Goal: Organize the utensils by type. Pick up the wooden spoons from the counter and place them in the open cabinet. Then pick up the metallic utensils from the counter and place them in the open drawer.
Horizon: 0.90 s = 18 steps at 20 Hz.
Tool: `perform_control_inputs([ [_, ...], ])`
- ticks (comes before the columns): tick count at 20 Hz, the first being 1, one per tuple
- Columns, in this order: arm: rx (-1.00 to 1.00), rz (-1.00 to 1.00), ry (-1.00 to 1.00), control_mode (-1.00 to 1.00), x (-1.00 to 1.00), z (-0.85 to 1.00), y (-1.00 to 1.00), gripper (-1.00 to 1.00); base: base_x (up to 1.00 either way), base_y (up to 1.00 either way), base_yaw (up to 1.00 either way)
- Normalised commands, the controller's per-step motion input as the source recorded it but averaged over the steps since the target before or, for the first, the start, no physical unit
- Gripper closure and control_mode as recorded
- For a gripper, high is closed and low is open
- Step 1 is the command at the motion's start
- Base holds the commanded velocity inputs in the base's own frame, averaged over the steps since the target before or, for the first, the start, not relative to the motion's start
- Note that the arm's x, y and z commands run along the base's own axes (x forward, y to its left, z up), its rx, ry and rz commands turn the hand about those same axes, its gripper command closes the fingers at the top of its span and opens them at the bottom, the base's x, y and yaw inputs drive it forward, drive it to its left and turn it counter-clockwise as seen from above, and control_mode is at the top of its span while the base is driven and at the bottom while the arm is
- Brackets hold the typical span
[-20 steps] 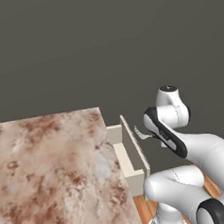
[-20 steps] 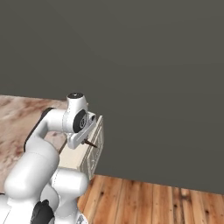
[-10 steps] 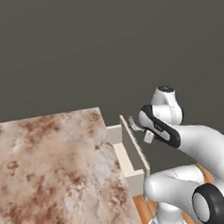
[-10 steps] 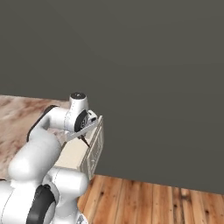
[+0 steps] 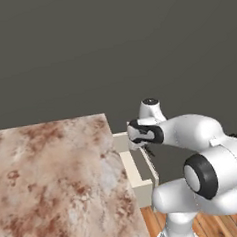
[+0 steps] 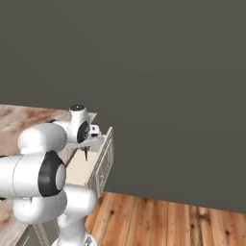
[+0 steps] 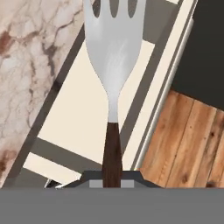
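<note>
My gripper [image 7: 112,176] is shut on the dark brown handle of a metallic utensil [image 7: 114,48], a fork with a silvery head that points away from the hand. The fork hangs over the open drawer [image 7: 83,109], whose pale bottom lies right beneath it. In the left base view the gripper [image 5: 144,145] hovers above the cream drawer [image 5: 140,181] just off the end of the counter [image 5: 54,180]. From the right base view, the gripper [image 6: 88,146] sits over the same drawer [image 6: 102,163], with the fork's dark handle [image 6: 86,154] hanging below it.
The mottled counter [image 7: 30,52] runs along the drawer's left side. Wooden floor [image 7: 188,140] lies beyond the drawer front. A dark grey wall [image 5: 111,51] stands behind the counter. My own arm [image 5: 209,169] bulks over the drawer's near end.
The hand has shifted a little towards the counter over the drawer, fork still gripped, and the arm's elbow has swung up.
</note>
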Motion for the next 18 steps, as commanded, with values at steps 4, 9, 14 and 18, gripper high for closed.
perform_control_inputs([
  [4, 0.08, -0.26, 0.18, -1.00, 0.57, -0.31, 0.08, 1.00, 0.00, 0.00, 0.00],
  [9, 0.07, -0.23, 0.04, -1.00, 0.58, -0.48, 0.03, 1.00, 0.00, 0.00, 0.00],
  [14, 0.10, -0.26, 0.00, -1.00, 0.33, -0.54, 0.03, 1.00, 0.00, 0.00, 0.00],
  [18, 0.07, -0.25, 0.03, -1.00, 0.21, -0.53, 0.01, 1.00, 0.00, 0.00, 0.00],
])
